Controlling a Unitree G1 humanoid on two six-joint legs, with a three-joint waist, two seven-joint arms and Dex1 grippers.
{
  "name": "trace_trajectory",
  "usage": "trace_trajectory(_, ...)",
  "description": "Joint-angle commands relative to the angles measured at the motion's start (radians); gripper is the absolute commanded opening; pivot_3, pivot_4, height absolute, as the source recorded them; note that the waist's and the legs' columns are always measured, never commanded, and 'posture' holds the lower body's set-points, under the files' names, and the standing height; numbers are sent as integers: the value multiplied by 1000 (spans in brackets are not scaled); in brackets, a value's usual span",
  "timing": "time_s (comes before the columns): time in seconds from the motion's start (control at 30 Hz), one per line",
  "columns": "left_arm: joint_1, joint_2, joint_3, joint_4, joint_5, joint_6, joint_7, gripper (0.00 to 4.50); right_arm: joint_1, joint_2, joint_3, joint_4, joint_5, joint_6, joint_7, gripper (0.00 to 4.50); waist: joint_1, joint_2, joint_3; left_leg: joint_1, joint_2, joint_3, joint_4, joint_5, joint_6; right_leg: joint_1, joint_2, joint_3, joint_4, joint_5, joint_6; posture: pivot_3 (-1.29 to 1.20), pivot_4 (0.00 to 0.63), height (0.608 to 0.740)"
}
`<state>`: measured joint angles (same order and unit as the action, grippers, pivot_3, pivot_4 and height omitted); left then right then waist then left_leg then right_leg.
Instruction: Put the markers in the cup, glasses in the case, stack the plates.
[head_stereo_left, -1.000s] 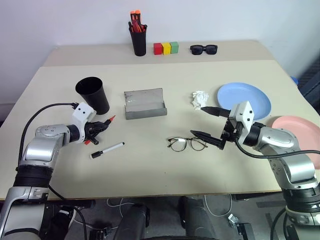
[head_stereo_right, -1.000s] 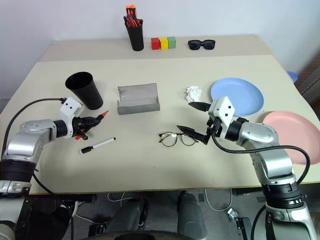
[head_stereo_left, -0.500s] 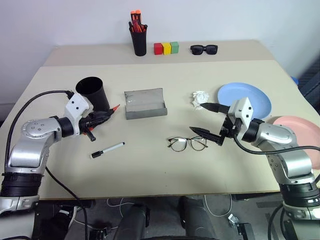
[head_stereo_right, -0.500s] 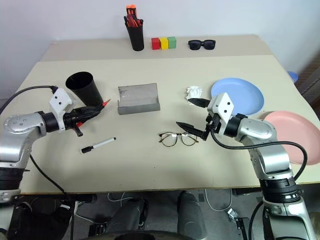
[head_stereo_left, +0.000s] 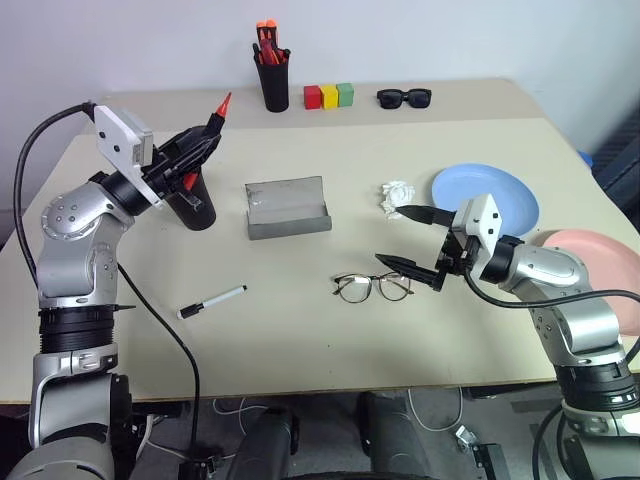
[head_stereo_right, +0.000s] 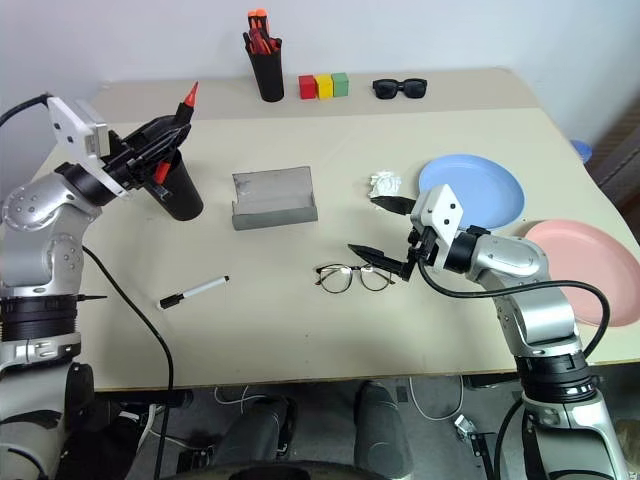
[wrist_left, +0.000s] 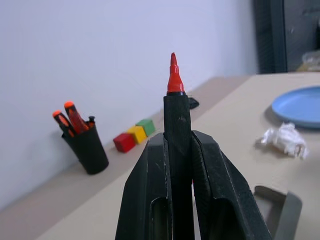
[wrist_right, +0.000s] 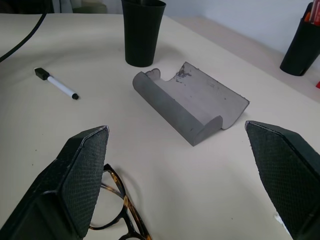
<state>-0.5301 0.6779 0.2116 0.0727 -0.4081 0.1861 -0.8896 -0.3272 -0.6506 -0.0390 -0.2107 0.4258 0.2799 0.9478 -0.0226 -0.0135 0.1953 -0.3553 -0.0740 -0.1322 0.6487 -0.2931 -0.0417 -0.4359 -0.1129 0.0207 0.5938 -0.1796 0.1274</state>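
Left pincer (head_stereo_left: 190, 150) raised, clamping red marker (head_stereo_left: 212, 122)

pink plate (head_stereo_left: 600, 262) cut off, cup (head_stereo_left: 195, 205) half hidden

Bright, even light; soft shadows; sharp focus.

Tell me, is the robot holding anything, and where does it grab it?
The left gripper pinches the red and black marker around its black barrel.
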Motion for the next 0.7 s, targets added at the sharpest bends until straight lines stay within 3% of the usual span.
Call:
trace_trajectory(0.03,101,98,0,-131,-63,196,-56,33,4,-12,-23,-40,9,0,-5,4500,0,0,0,0,0,0,0,0,0,0,0,0,0,0,0,0,150,740)
trace_trajectory(0.27,335,365,132,-209,-63,472,-80,33,52,-21,-45,-70,24,14,-4,4500,5,-1,1,-1,1,-1,0,0,0,-1,1,0,0,0,0,0,150,740)
trace_trajectory(0.33,447,414,136,-180,22,406,-86,33,55,-23,-48,-71,27,16,-2,4500,3,-1,1,0,1,0,0,0,0,0,1,0,1,-1,0,0,150,740)
trace_trajectory(0.47,545,403,133,-100,95,325,-47,33,60,-36,-58,-102,98,69,37,4500,6,0,1,0,2,0,0,0,0,-1,1,0,1,-1,0,0,150,740)
trace_trajectory(0.7,524,313,118,0,135,268,26,33,83,-101,-83,-206,258,177,132,4500,12,-3,0,-1,2,-1,1,0,0,1,0,-1,0,-1,0,0,150,740)
